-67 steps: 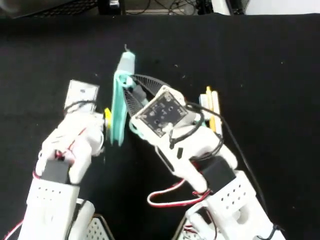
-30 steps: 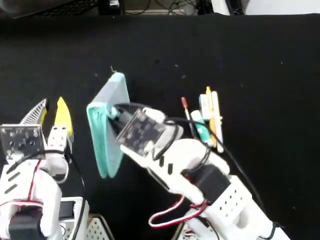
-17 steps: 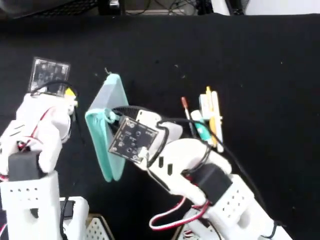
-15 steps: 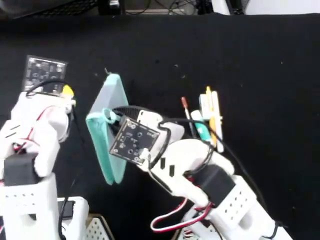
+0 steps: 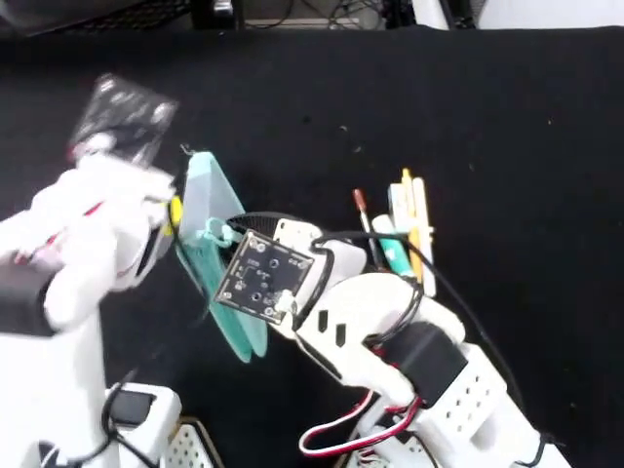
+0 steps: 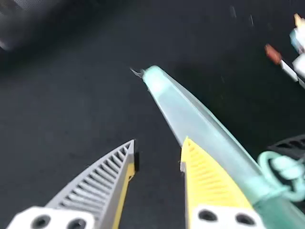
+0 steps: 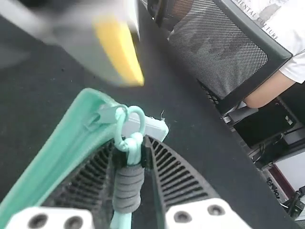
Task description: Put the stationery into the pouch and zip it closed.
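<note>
Inside the right end effector (image 7: 129,143), clamped tight, sits the zip pull (image 7: 128,125), so the pouch (image 6: 190,114) stands on edge ahead of it, while the left end effector (image 6: 159,143), spread apart, noses alongside, probably to brace it; the pens (image 5: 411,219) lie behind on the table (image 5: 507,117).

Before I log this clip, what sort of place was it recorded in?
Most likely a lab or office workbench: a table draped in black cloth, a mesh office chair next to it, and cables trailing past its far edge.
</note>
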